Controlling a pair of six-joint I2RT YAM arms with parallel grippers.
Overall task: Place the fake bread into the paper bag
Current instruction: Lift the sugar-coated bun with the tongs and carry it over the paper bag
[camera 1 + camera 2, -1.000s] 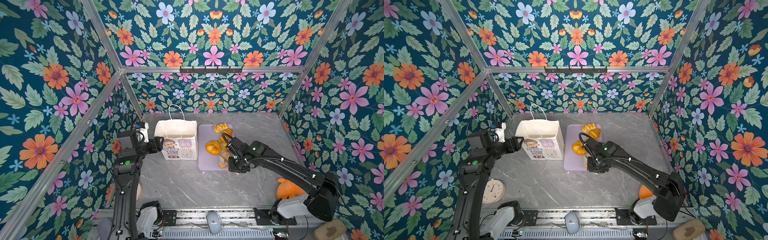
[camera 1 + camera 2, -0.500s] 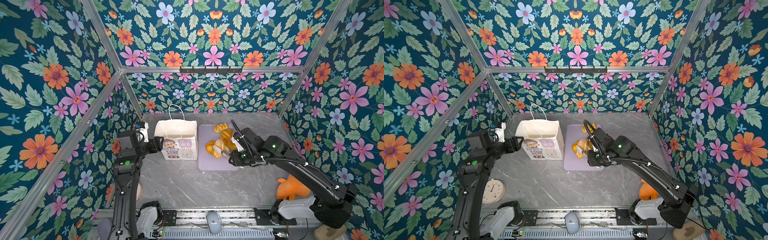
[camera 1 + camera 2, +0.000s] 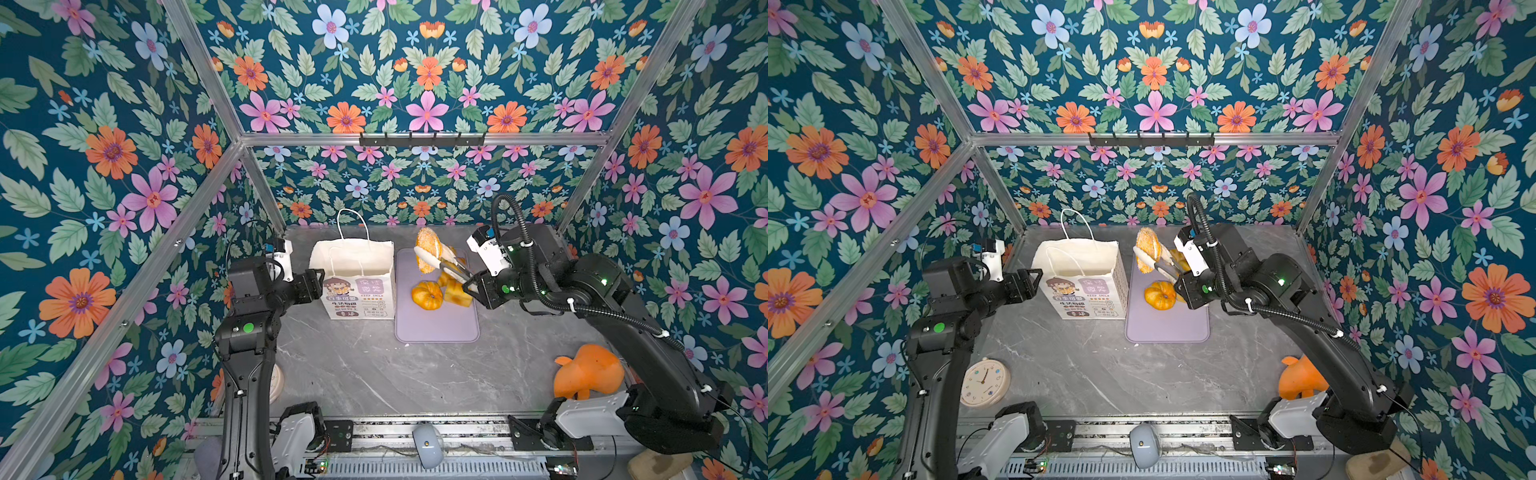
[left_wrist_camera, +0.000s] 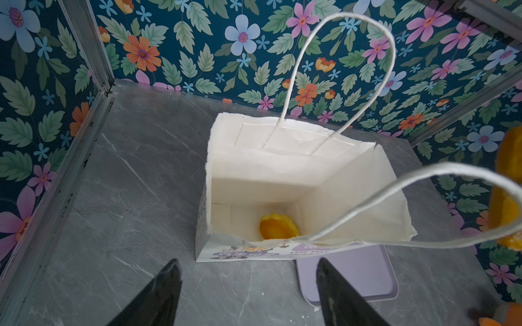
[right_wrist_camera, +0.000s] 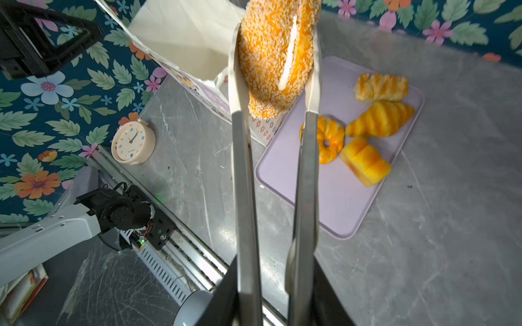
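R fingers point(image 5: 227, 299) are clamping metal tongs point(image 3: 446, 266), w/ the tongs pinching the crumbed roll point(image 3: 427, 248) in mid-air just beside the paper bag point(image 3: 357, 291), over the lilac tray point(image 3: 436, 328). L fingers point(image 4: 161, 290) are hanging spread wide by the bag, gripping nothing. One bread point(image 4: 278, 225) is lying inside the bag.

Bright, even overhead light, faint soft shadows, sheen on the marble tabletop point(image 5: 423, 254), near cord handle point(image 4: 452, 166) blurred, wide-angle bowed edges.
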